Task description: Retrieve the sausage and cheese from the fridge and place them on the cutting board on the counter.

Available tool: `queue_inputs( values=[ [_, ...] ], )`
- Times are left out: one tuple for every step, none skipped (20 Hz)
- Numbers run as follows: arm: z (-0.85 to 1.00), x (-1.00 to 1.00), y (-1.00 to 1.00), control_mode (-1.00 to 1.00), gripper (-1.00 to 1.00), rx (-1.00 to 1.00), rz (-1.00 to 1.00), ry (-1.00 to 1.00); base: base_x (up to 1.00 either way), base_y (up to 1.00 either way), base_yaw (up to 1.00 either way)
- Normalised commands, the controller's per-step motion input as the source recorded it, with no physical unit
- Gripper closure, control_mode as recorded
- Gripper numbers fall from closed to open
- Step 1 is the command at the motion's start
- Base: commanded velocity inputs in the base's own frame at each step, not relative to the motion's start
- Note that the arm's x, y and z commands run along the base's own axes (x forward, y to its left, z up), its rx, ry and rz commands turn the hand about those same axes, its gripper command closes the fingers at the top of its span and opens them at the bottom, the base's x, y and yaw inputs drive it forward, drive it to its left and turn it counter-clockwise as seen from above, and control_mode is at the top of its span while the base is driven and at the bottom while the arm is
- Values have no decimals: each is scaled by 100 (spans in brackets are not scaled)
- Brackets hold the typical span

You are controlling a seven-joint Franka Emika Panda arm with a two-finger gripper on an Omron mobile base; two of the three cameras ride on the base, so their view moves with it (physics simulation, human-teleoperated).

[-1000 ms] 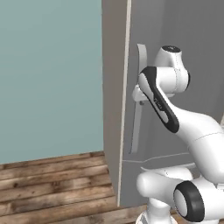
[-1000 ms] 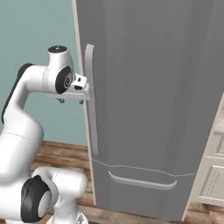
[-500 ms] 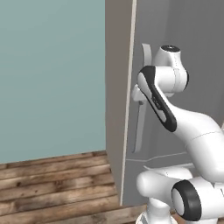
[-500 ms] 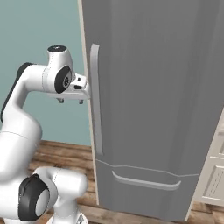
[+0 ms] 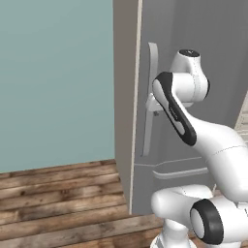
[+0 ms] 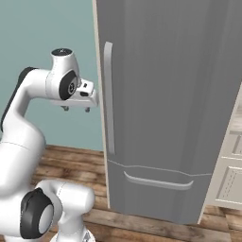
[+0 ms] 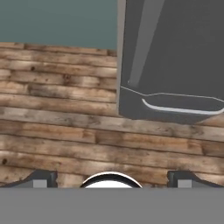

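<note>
Claw spread wide beside the shut fridge door

Fridge (image 6: 175, 94) stands tall and grey with its door shut, the long pale vertical handle (image 6: 108, 97) running down the door near its left edge as the right base view shows it. Below the handle a seam crosses the front, and under that seam sits the drawer (image 6: 158, 194) with its own curved pull. The gripper (image 6: 75, 109) hangs just beside the handle, on the side away from the door's middle, level with the handle's middle stretch, and points downward. Its jaws stand wide apart and hold nothing; the two tips (image 7: 41, 178) sit far from each other at the bottom of the hand view. Whether the hand touches the handle cannot be told: in the left base view the arm's dark-banded link covers the spot.

Along the gripper's own line of sight lies the wooden plank floor (image 7: 57, 113), with the fridge's lower corner and drawer pull above it in that view. A teal wall (image 5: 55, 82) stands behind the fridge.
</note>
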Motion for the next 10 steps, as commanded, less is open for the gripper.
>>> queue_inputs(
  values=[
    [0, 0, 0, 100, -100, 0, 0, 0, 0, 0, 0],
    [0, 0, 0, -100, -100, 0, 0, 0, 0, 0, 0],
    [-6, 0, -11, -100, -100, 5, 0, 0, 0, 0, 0],
    [-12, 0, 0, -100, -100, 3, 0, 0, 0, 0, 0],
    [0, 0, 0, -100, -100, 3, 0, -20, 0, 0, 0],
    [0, 0, -16, -100, -100, 6, 0, -25, 0, 0, 0],
    [0, -1, -36, -100, -100, 7, -1, -39, 0, 0, 0],
    [0, -5, -43, -100, -100, 3, 0, -55, 0, 0, 0],
    [0, 0, -34, -100, -100, 4, -1, -45, 0, 0, 0],
    [0, 0, -19, -100, -100, 4, -1, -43, 0, 0, 0]
  ],
)
